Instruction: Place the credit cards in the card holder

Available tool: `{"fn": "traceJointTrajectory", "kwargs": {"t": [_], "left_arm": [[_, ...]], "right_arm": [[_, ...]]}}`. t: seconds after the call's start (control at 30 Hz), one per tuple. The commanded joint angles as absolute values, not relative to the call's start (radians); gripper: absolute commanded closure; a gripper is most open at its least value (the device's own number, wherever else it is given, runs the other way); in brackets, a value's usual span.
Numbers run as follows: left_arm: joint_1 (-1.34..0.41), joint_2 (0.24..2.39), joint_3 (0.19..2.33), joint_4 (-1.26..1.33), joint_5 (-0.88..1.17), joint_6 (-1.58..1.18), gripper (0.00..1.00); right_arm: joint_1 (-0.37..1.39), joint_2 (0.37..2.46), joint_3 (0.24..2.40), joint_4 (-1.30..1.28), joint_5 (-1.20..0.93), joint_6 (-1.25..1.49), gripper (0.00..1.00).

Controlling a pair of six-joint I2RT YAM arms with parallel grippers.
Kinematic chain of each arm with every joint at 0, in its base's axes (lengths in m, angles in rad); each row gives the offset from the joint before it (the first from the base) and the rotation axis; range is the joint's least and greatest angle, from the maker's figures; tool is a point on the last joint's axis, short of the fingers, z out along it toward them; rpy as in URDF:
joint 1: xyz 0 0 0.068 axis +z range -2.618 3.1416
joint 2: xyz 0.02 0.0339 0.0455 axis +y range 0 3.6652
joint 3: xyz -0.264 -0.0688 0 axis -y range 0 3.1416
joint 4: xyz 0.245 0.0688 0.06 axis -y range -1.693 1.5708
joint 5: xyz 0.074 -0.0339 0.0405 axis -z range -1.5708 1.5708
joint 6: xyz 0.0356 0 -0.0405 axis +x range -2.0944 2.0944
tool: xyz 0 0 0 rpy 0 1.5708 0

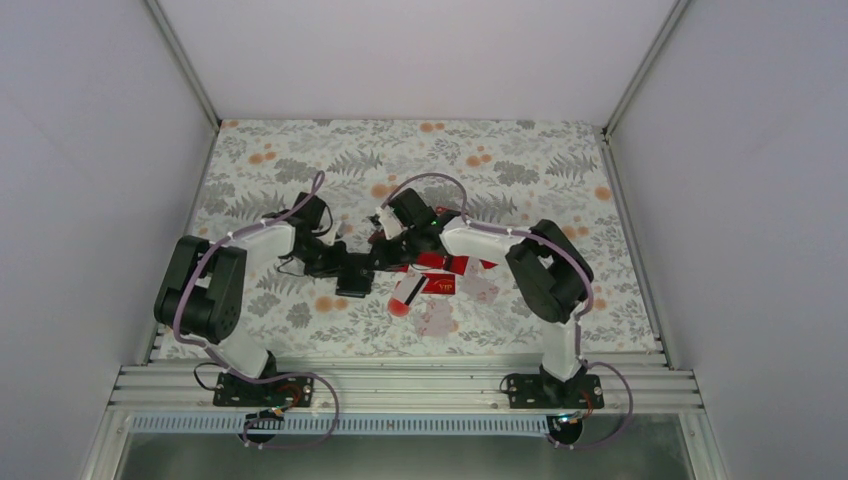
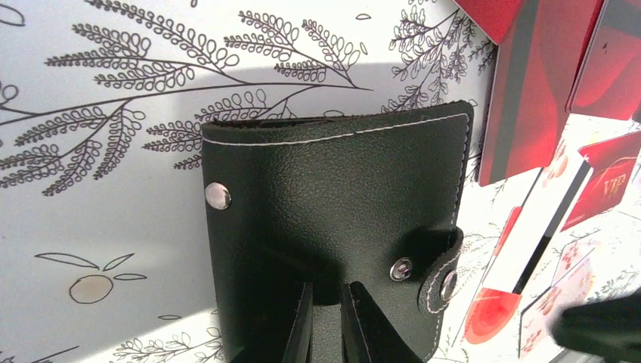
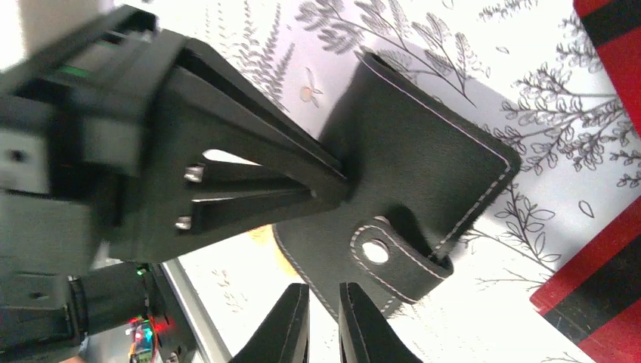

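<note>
My left gripper point(image 2: 329, 291) is shut with its tips on the middle of the black card holder point(image 2: 332, 197), which lies on the patterned cloth with the snap strap open. In the right wrist view the left fingers point(image 3: 332, 185) press on the card holder point(image 3: 423, 174) from the left. My right gripper point(image 3: 323, 291) is slightly open just below it, and the holder's stitched lower edge reaches its tips; I cannot tell if it is pinched. Several red credit cards point(image 1: 440, 265) lie right of both grippers. One has a black stripe point(image 2: 529, 91) and one reads VIP point(image 2: 612, 181).
A white card with a black stripe and a red spot point(image 2: 529, 249) lies among the red ones. More red cards point(image 3: 605, 287) lie beside the holder. The floral cloth point(image 1: 520, 170) is walled on three sides, and the arm bases stand on a metal rail point(image 1: 400, 385).
</note>
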State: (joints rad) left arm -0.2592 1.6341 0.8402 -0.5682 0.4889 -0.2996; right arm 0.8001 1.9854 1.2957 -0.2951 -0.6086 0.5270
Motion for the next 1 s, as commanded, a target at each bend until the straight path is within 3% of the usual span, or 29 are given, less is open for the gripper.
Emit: {"fn": "traceJointTrajectory", "kwargs": {"t": [0.0, 0.97], "left_arm": [[-0.311, 1.724, 0.808, -0.574, 0.369, -0.313, 0.87], [-0.35, 1.706, 0.837, -0.615, 0.342, -0.318, 0.89]], "right_arm": [[0.81, 1.941, 1.26, -0.244, -0.583, 0.518, 0.89], [0.819, 2.128, 1.322, -0.173, -0.619, 0.531, 0.92]]}}
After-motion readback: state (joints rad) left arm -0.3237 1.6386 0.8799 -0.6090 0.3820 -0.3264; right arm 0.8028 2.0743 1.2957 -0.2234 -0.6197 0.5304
